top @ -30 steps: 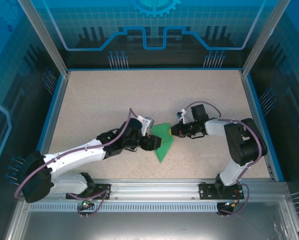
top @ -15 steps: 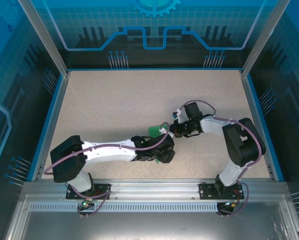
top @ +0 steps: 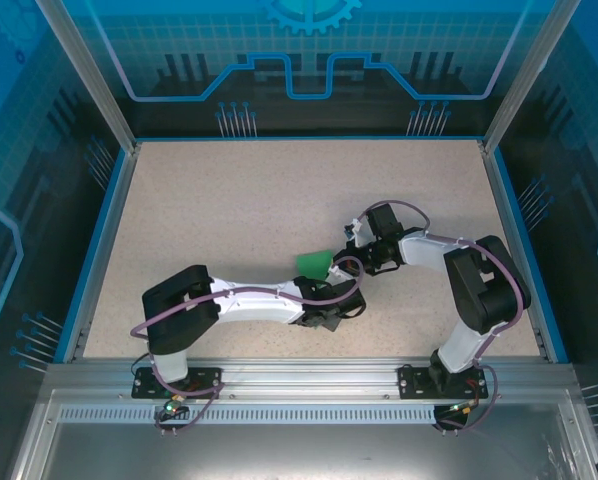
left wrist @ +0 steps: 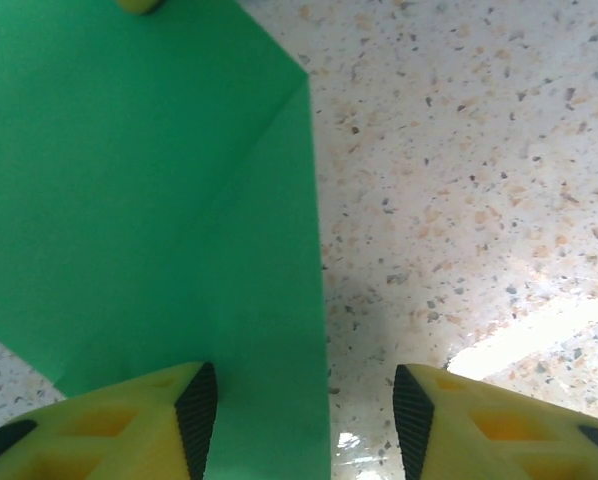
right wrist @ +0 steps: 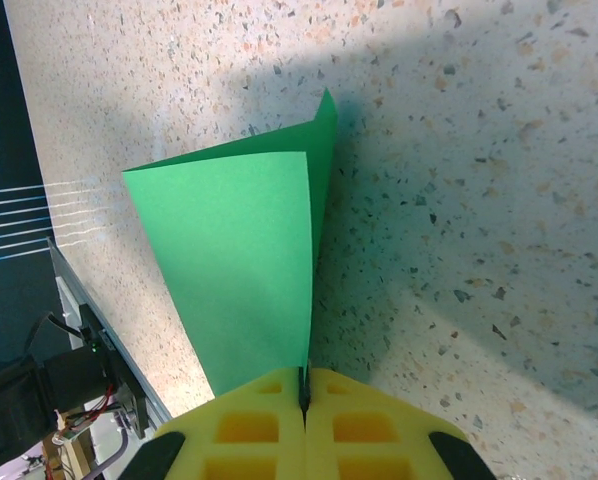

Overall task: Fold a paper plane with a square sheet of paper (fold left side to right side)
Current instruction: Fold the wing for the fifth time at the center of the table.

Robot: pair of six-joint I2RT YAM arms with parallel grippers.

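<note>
The left gripper (left wrist: 306, 405) has its 2 jaws spread, with a clear gap between the black pads (left wrist: 197, 410). From its wrist camera, the sheet of paper (left wrist: 149, 200) is held over the speckled table (left wrist: 479, 200), ahead of and beneath its left finger. The sheet's straight right edge runs away from the gripper through the gap, nearer the right pad, but the right finger stands over bare table. Whether the left pad touches the paper cannot be told. 1 diagonal crease crosses the green sheet, from its far right corner back toward the left finger.

The right gripper (right wrist: 304, 385) has its 2 yellow fingers pressed together, pinching a narrow end of the sheet in the seam between them. From there the paper widens away from the gripper and to its left, folded into 2 layers. A broad flap lies on top, and a slimmer layer shows along the right side, ending in a point at the far end.

From above, the 2 grippers sit close together, with green paper showing just beside the right one.
</note>
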